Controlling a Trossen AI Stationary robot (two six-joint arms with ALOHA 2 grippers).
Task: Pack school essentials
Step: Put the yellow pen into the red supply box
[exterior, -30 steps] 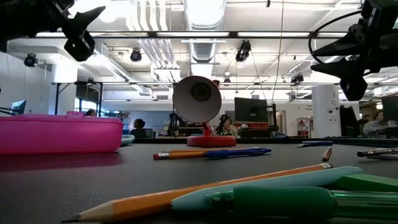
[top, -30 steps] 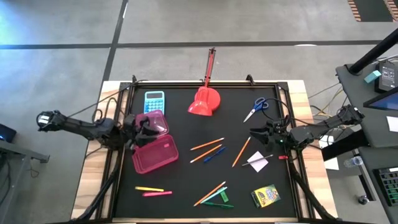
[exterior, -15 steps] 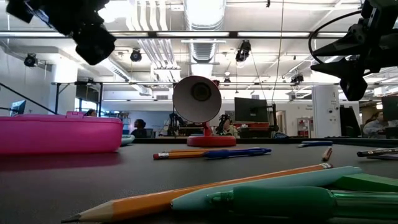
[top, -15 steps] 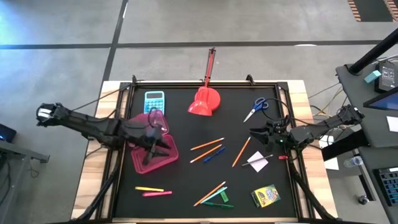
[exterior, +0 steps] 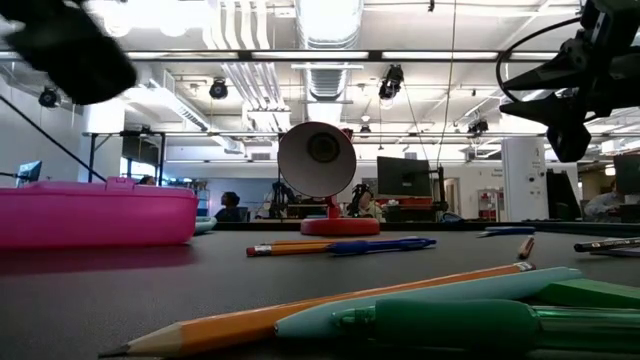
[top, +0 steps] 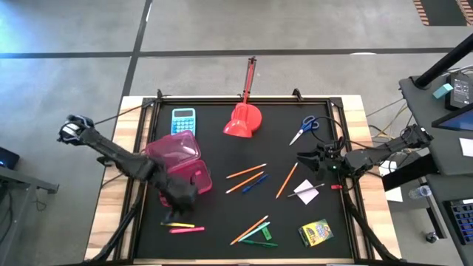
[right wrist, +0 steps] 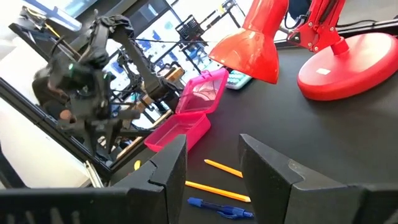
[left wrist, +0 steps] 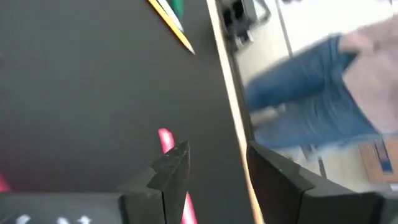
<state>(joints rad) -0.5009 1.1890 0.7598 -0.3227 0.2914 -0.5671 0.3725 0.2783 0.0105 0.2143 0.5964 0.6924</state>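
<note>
My left gripper (top: 179,205) (left wrist: 214,152) is open and hovers above the table just past the near edge of the open pink box (top: 185,176), close to the yellow highlighter (top: 177,224) and pink highlighter (top: 186,230) (left wrist: 165,140). My right gripper (top: 301,157) (right wrist: 211,143) is open and waits above the table's right side. Lying flat on the black mat are orange pencils (top: 245,171), a blue pen (top: 255,182), a white square (top: 307,193), blue-handled scissors (top: 304,128), a crayon box (top: 315,232) and a green pen (top: 259,242).
A red desk lamp (top: 244,118) and a light-blue calculator (top: 183,121) stand at the far side. The pink box's lid (top: 174,148) is folded back toward the far left. A person in jeans (left wrist: 311,93) stands beyond the table's near edge. A metal frame (top: 347,177) borders the mat.
My left arm has swung from the far left side of the pink box across it toward the table's near edge, and its gripper now hangs past the box's near edge above the highlighters. The right arm has kept still.
</note>
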